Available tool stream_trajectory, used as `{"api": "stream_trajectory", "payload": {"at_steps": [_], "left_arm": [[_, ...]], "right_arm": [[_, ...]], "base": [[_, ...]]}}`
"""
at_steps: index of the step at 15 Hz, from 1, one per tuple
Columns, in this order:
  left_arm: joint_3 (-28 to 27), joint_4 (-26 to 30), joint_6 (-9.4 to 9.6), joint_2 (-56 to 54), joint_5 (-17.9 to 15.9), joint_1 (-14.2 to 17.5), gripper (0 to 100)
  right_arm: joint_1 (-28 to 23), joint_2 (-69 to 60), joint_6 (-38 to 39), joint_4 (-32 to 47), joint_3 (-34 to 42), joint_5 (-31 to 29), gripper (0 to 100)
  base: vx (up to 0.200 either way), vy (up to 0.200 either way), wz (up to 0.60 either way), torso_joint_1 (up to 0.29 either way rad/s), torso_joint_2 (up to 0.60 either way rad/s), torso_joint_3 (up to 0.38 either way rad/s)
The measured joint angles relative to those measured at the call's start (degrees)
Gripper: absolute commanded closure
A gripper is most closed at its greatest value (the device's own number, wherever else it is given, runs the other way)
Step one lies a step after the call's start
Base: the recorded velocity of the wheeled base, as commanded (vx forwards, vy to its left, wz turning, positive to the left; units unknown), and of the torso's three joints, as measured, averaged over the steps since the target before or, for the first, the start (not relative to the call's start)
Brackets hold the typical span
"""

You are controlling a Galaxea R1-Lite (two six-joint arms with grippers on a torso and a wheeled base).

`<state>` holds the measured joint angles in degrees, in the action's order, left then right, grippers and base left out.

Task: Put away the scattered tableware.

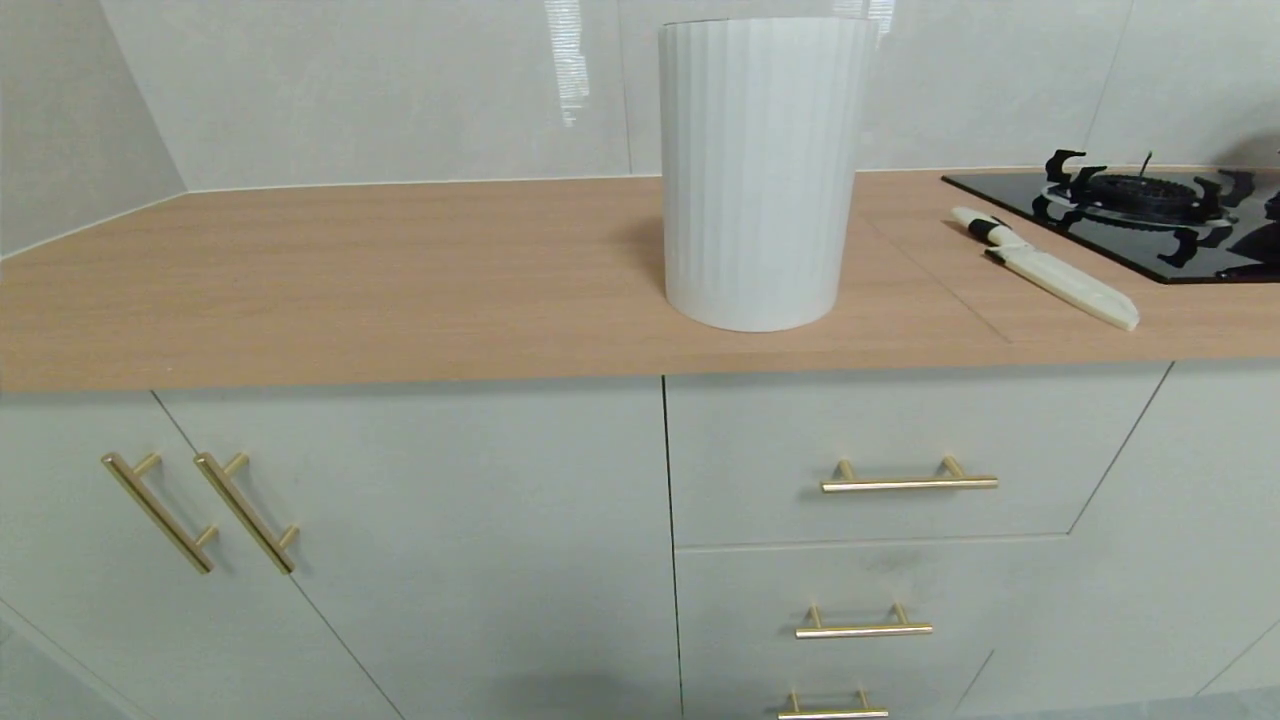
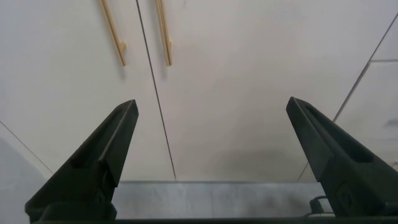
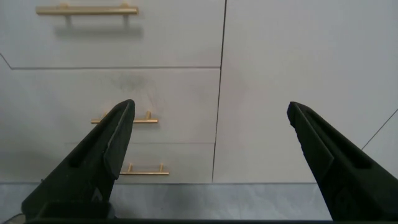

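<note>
A cream-coloured knife (image 1: 1045,267) with a black band on its handle lies on the wooden countertop (image 1: 400,280) at the right, beside the hob. A tall white ribbed container (image 1: 755,170) stands upright near the counter's front edge, left of the knife. My left gripper (image 2: 211,109) is open and low down, facing the cabinet doors with two gold handles (image 2: 140,31). My right gripper (image 3: 211,112) is open too, facing the drawer fronts (image 3: 112,93) below the counter. Nothing is between either pair of fingers.
A black gas hob (image 1: 1140,215) with a burner grate sits at the counter's far right. Below are cabinet doors (image 1: 400,540) on the left and stacked drawers with gold handles (image 1: 908,483) on the right. Tiled walls close off the back and left.
</note>
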<state>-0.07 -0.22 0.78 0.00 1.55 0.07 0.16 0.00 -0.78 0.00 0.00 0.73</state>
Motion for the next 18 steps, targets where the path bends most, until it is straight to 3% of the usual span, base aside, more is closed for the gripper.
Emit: {"api": "stream_trajectory", "payload": {"at_steps": [5, 18], "left_arm": [[0.02, 0.11, 0.0, 0.0, 0.0, -0.02, 0], [0.07, 0.09, 0.01, 0.0, 0.0, 0.0, 0]], "right_arm": [[0.0, 0.0, 0.0, 0.0, 0.0, 0.0, 0], [0.0, 0.0, 0.02, 0.0, 0.0, -0.07, 0]], "base": [[0.0, 0.0, 0.0, 0.11, -0.46, -0.276], [0.0, 0.0, 0.0, 0.23, -0.49, -0.273]]}}
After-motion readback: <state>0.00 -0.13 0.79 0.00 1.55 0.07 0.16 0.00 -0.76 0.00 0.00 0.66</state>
